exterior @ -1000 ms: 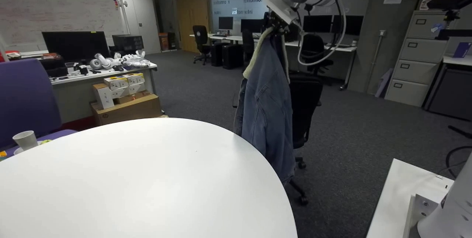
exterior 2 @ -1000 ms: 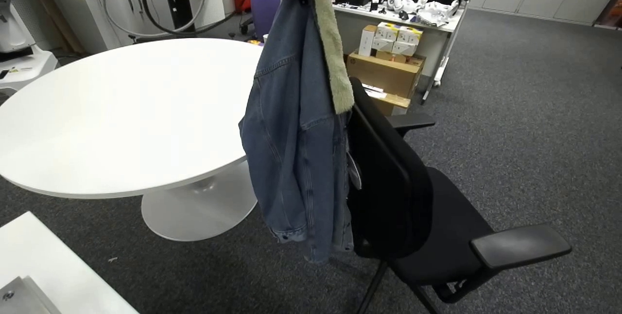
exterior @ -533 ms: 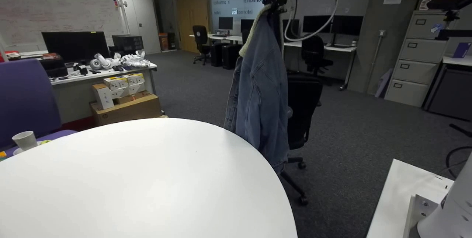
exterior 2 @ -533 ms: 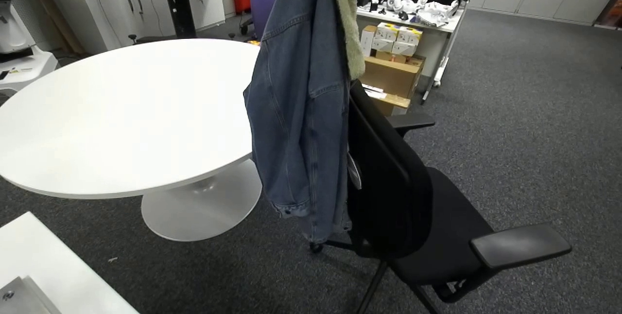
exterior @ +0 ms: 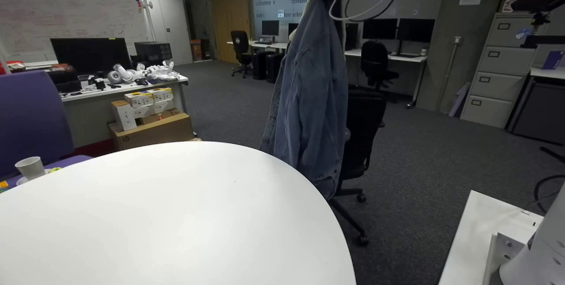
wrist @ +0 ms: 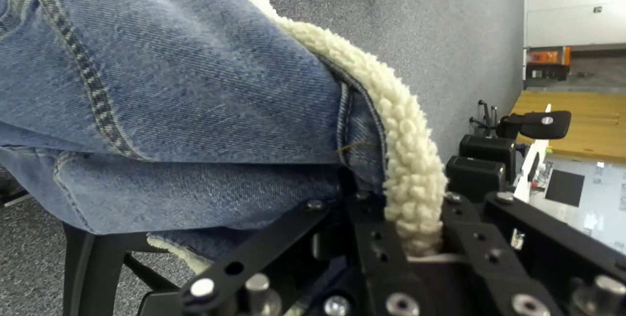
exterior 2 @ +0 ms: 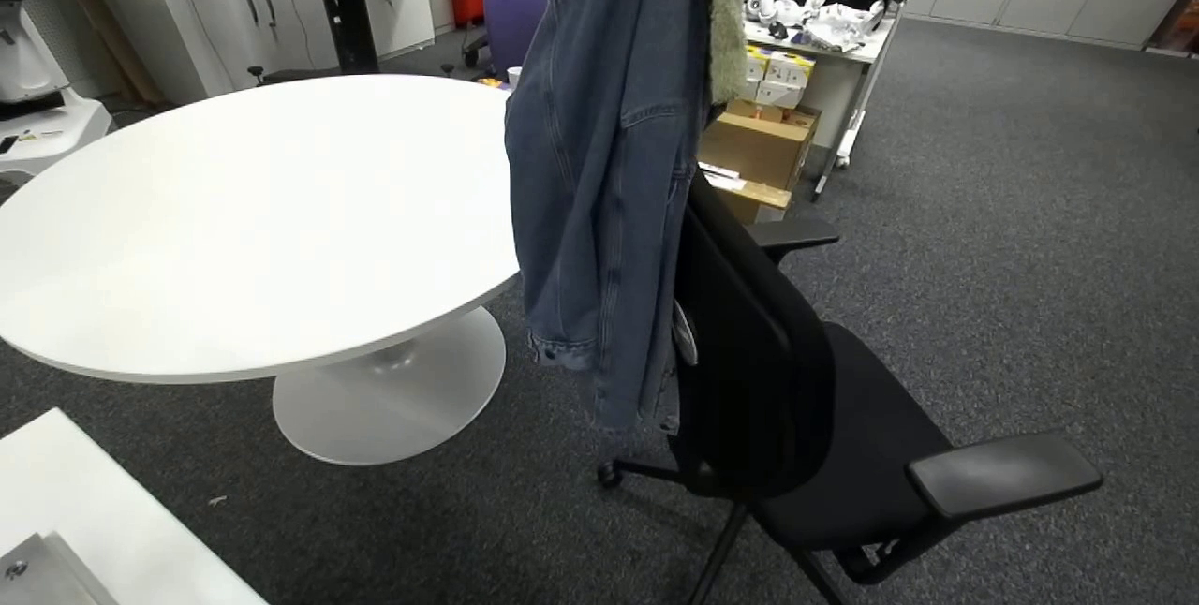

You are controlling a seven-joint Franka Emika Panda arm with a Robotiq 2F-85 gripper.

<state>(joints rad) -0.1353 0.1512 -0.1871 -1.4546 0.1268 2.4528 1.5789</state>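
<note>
Wrist view: fingers (wrist: 371,246) pinch the jacket (wrist: 210,71) by its fleece collar (wrist: 412,159); in an exterior view it dangles beyond the table (exterior: 176,214); in an exterior view it's just beside the chair (exterior 2: 763,352), and swinging could snag it there.

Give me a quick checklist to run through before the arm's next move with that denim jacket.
1. Hand closed on the denim jacket: ok; the fleece collar is pinched between the fingers.
2. Jacket's lower edge off the carpet: ok; it hangs above.
3. Jacket free of the office chair: cannot tell; they overlap in both exterior views.
4. Jacket free of the round table: cannot tell; they overlap there too.
5. Office chair upright: ok, in both exterior views.
6. Hand fully visible from outside: not ok; neither exterior view shows it whole.
</note>
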